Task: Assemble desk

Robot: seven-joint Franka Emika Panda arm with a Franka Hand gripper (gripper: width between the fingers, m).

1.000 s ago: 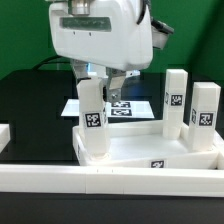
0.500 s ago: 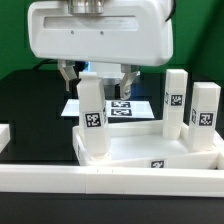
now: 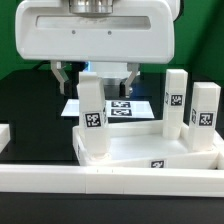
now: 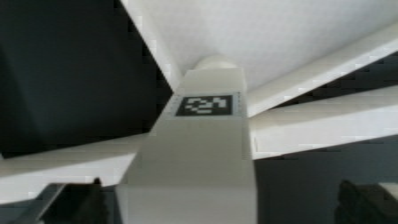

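Counts first: 1 desk top [image 3: 150,152], lying as a rimmed white tray on the black table [image 3: 30,100], w/ 3 legs visible in the exterior view. Leg no. 1 [image 3: 92,112] stands upright at the tray corner nearest the exterior view's left, tag on its face. Legs 2 [image 3: 176,100] and 3 [image 3: 205,112] stand upright near the exterior view's right, close to each other, tags facing the camera; can't tell if they sit in the tray or just behind it. A 4th leg isn't seen. 1 tag also shows on the tray's front wall.

Gripper [image 3: 95,78]: 1, w/ 2 fingers [image 3: 64,78] spread apart, one on each side of leg no. 1's top, hanging just above/around it. Not clamped; gap shows on both sides. Big white arm housing fills the upper part of the exterior view. Wrist view looks straight down leg no. 1 [image 4: 199,150], its tag facing up the frame, dark fingertips at both lower corners, apart from the leg.

1 marker board [image 3: 125,108] lies flat behind leg no. 1, several tags on it. 1 long white border rail [image 3: 100,180] runs across the front, touching or just beside the tray.

Surface: matte black tabletop. Room: green backdrop behind
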